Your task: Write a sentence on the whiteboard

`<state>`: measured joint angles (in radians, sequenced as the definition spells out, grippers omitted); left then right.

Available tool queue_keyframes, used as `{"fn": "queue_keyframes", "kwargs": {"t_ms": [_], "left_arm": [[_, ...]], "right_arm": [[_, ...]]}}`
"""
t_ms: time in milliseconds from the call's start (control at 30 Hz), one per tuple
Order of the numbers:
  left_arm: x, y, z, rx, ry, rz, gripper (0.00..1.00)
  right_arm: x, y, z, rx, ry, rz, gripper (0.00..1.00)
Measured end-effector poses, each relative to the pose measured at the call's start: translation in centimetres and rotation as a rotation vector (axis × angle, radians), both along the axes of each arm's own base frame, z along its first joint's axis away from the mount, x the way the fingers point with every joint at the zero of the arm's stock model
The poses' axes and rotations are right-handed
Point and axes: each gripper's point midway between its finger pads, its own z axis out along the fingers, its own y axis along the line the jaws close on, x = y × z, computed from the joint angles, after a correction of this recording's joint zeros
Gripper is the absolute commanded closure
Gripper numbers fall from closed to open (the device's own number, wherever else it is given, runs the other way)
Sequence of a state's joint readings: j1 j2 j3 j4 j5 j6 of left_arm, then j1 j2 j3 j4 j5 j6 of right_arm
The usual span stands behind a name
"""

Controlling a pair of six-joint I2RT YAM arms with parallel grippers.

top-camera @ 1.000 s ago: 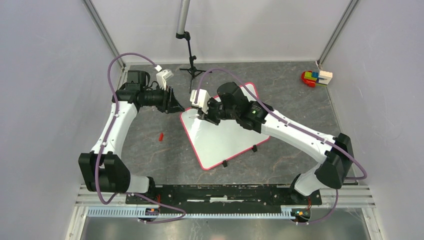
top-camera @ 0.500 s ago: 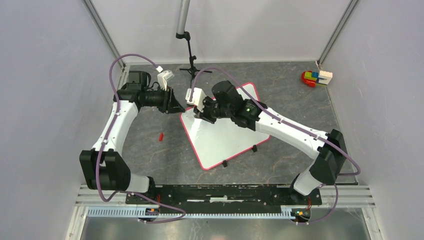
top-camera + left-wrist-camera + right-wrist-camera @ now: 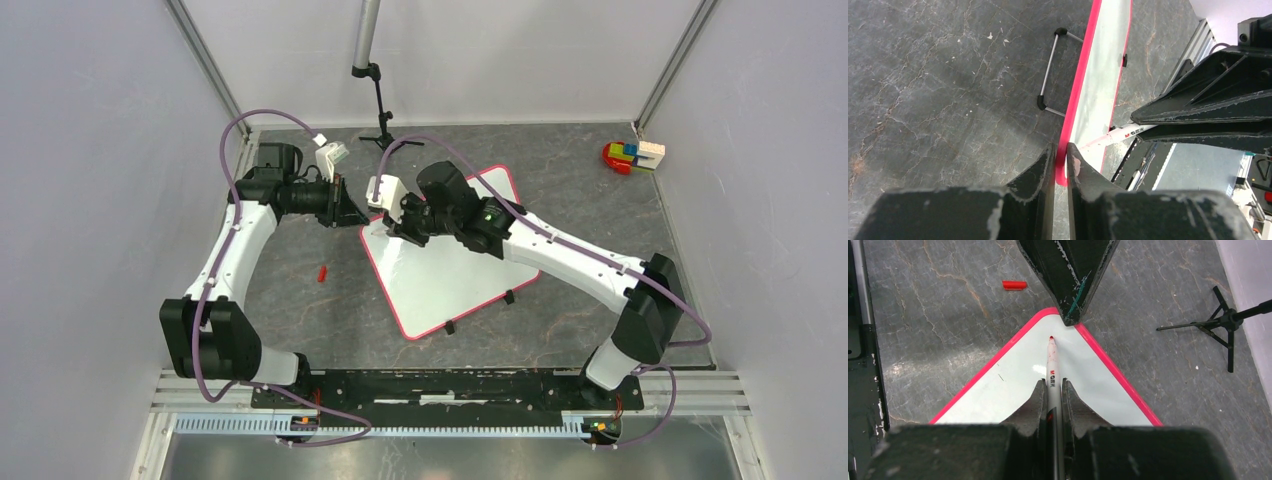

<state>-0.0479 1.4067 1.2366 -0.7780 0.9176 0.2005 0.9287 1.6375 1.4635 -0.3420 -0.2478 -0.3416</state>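
The desk (image 3: pixel 590 200) is a dark grey slab veined with pale cracks like stone. It is closed in on the left, right and far sides by plain pale grey walls (image 3: pixel 90 200), with a metal rail (image 3: pixel 400 425) running along its near edge behind the arm bases. A grey pole (image 3: pixel 366 35) comes down at the far edge, and a small black tripod (image 3: pixel 385 140) stands on the desk below it. A cluster of coloured toy blocks (image 3: pixel 632 155) sits in the far right corner. The whiteboard (image 3: pixel 440 285) lies around the middle of the desk, turned at an angle so its corners point at the desk's edges, with two black clip feet along its near-right side. Its glossy white face mirrors the light. The left fingers (image 3: pixel 1040 170) are closed almost together on the red frame at the board's leftmost corner, one finger on each side of the rim. The right arm reaches across the board from the right edge. The right fingers (image 3: pixel 1033 405) are pinched tight on a white marker (image 3: pixel 1053 370), whose red tip points at that same corner and stops just short of it. Whether the tip touches the board I cannot tell. A small red cap (image 3: pixel 321 272) lies on the bare desk towards the left edge, apart from the board.
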Motion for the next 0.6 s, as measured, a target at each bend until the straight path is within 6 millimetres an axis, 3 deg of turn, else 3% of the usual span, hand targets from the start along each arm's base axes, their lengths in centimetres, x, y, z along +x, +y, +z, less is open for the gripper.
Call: {"fn": "queue_keyframes", "kwargs": {"t_ms": [267,600], "left_arm": [[0.1,0.0,0.0,0.000,-0.003,0.000,0.92],[0.1,0.0,0.0,0.001,-0.003,0.001,0.95]], "right_arm": [[0.6,-0.4,0.1,-0.018,-0.021,-0.032,1.00],[1.2,-1.6,0.1,-0.040,-0.050,-0.065,1.00]]}}
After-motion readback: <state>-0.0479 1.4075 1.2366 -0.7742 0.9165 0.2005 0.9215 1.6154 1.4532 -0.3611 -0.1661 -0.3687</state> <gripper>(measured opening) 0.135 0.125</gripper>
